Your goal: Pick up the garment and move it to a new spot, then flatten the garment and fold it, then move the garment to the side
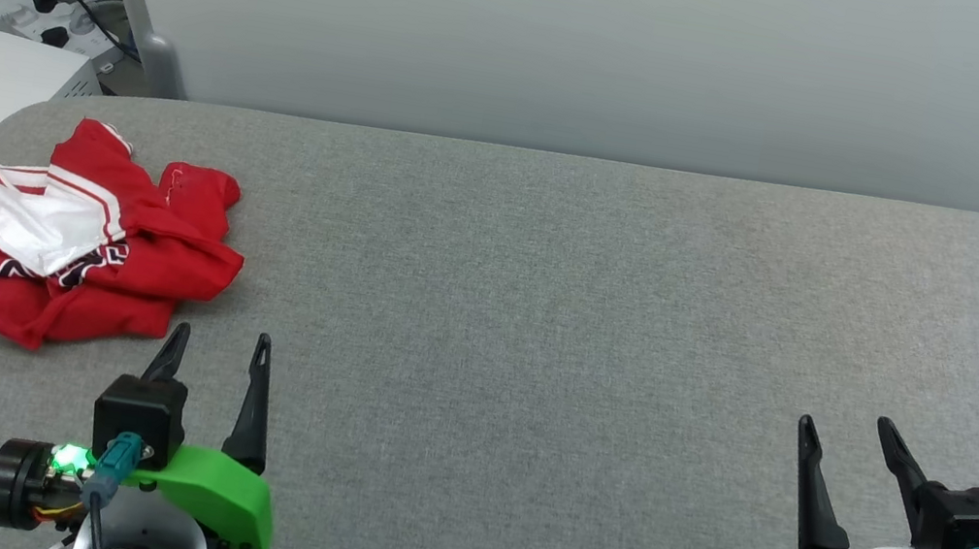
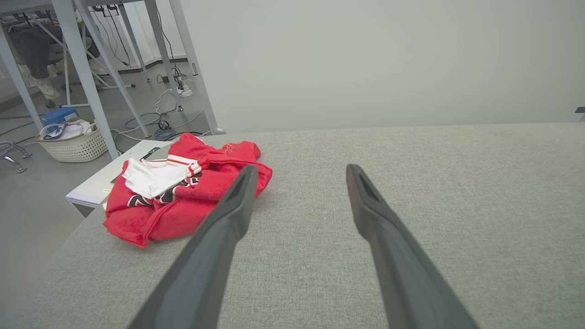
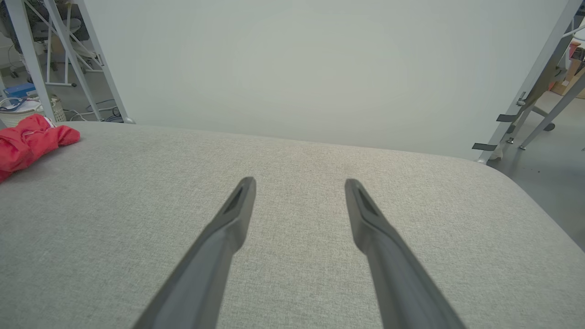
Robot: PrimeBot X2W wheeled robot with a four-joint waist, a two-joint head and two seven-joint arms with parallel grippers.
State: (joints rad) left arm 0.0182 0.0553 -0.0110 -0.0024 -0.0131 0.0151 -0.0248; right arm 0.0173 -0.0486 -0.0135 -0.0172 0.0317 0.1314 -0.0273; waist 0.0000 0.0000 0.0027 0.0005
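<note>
Since the garment (image 1: 93, 236) lies crumpled by the worktop's (image 1: 541, 322) far-left corner, left fingers (image 1: 255, 395) and right fingers (image 1: 813, 483) hover spread open, empty (left ones nearest, likely grabbing first).

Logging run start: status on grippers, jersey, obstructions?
Left gripper open, empty. Right gripper open, empty. Red jersey crumpled near left edge of table, untouched. Nothing between it and left gripper.

We find the garment (image 1: 92, 241) on the table (image 1: 541, 322), just ahead-left of our left gripper (image 1: 225, 333), well left of our right gripper (image 1: 846, 421).
</note>
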